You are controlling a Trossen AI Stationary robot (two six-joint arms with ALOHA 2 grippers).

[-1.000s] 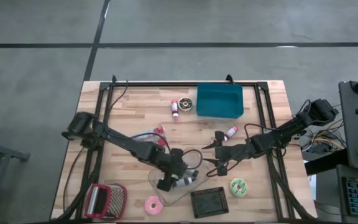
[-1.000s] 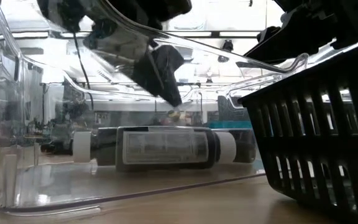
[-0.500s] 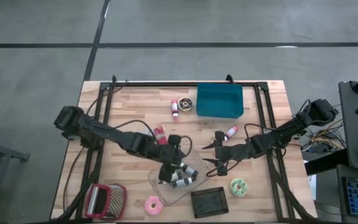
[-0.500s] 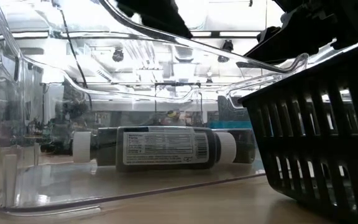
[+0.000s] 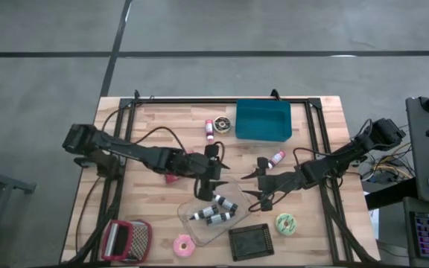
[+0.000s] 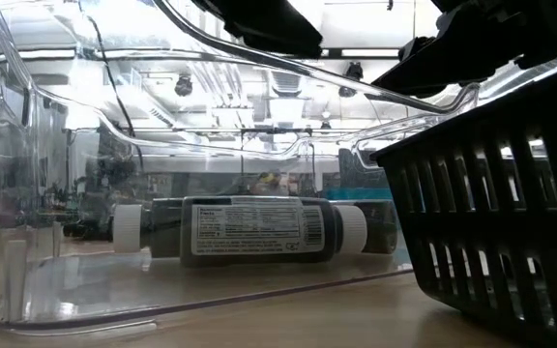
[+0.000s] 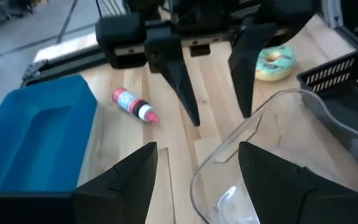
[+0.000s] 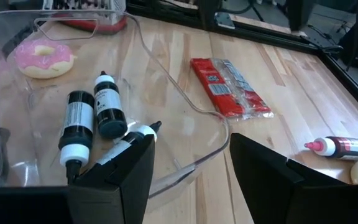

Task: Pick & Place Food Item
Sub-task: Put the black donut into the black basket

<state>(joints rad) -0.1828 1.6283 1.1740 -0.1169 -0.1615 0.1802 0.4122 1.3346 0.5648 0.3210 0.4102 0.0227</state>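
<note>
Now the left gripper [image 5: 213, 173] hangs open and empty above the clear container [image 5: 187, 215], the right gripper [image 5: 258, 181] open, empty beside it.

Three dark bottles [image 8: 81, 127] with white caps, lying flat. Inside a clear plastic container [image 8: 185, 112], all close together.

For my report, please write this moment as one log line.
left gripper: open, empty, above clear bin | bottles in bin: three | right gripper: open, waiting
</note>
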